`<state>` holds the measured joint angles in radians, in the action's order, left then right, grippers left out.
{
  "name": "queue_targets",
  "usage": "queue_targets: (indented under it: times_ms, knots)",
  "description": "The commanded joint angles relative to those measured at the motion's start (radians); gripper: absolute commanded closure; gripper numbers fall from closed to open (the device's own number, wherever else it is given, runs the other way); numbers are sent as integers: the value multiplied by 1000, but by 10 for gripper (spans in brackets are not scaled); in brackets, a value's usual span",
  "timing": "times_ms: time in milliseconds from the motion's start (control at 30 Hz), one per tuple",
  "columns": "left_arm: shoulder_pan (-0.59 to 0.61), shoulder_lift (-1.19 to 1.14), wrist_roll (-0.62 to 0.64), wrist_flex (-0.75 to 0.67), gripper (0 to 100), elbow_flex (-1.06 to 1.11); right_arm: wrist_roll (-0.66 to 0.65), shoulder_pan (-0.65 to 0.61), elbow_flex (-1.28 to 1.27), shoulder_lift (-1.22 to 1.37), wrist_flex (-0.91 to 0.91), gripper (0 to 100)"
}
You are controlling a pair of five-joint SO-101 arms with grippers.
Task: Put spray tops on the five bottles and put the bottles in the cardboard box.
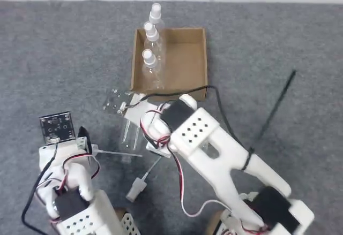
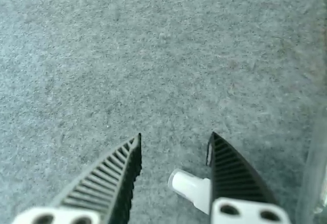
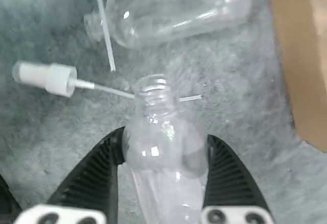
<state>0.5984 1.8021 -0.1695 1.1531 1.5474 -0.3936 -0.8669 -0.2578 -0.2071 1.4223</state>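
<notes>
Two bottles have no tops yet, and I hold one of them. My right gripper (image 3: 164, 136) has its fingers clamped on the shoulders of the open bottle (image 3: 156, 109). Its long axis runs straight out past those fingertips, mouth foremost. Just beyond the mouth and off to one side lies a spray top (image 3: 46, 76) on the carpet (image 3: 51, 132). Its thin tube lies crosswise to my bottle and passes close behind the neck.

My left gripper (image 2: 175, 136) has its fingers apart. The white head of the other spray top (image 2: 189, 185) sits between them, close against one finger and not pinched. I judge the left fingers nearer to a top, so the fit turns on swinging a tube from crosswise into line with the bottle's axis.

The second bare bottle (image 3: 173, 9) lies on its side farther beyond my right fingertips, also crosswise, close to the cardboard box (image 1: 169, 30). Three capped bottles (image 1: 151, 34) stand along one wall of it.

I can read no label, brand or writing on the bottles, tops or box.
</notes>
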Motion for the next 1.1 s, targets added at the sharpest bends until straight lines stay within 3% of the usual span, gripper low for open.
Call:
queue_targets:
  times_ms: [0,233,533,1067]
  knots:
    - [-3,21,5,3,804,-2,183,-4,20,-93,-7,940]
    - [-3,21,5,3,804,-2,431,-4,23,-105,-36,935]
    - [-3,21,5,3,804,5,864,18,26,-107,-82,939]
    - [-2,21,5,3,804,7,1171,94,61,-108,-21,940]
